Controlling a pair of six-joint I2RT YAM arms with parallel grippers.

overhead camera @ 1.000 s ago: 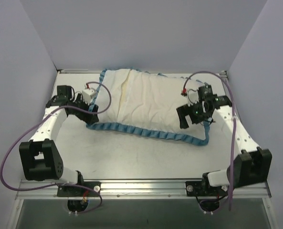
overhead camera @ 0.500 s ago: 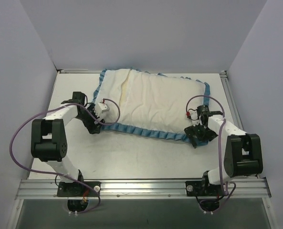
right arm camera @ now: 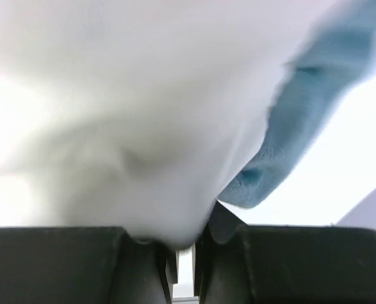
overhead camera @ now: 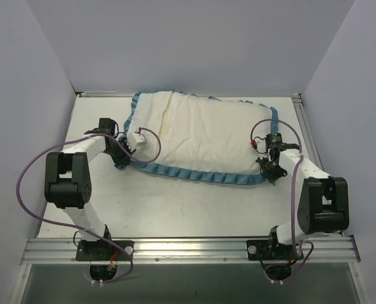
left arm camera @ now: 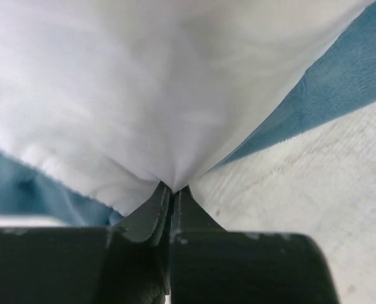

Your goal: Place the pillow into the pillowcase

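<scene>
One pillowcase, white with a teal ruffled edge, lies on the one counter. Two robot arms stand at the near edge, the left arm and the right arm, and two purple cables loop along them, the left cable and the right cable. One aluminium rail runs across the near edge.

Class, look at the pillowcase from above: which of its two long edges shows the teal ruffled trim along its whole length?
The near edge of the pillowcase: teal trim runs unbroken from corner to corner. The far edge shows only short bits.
</scene>
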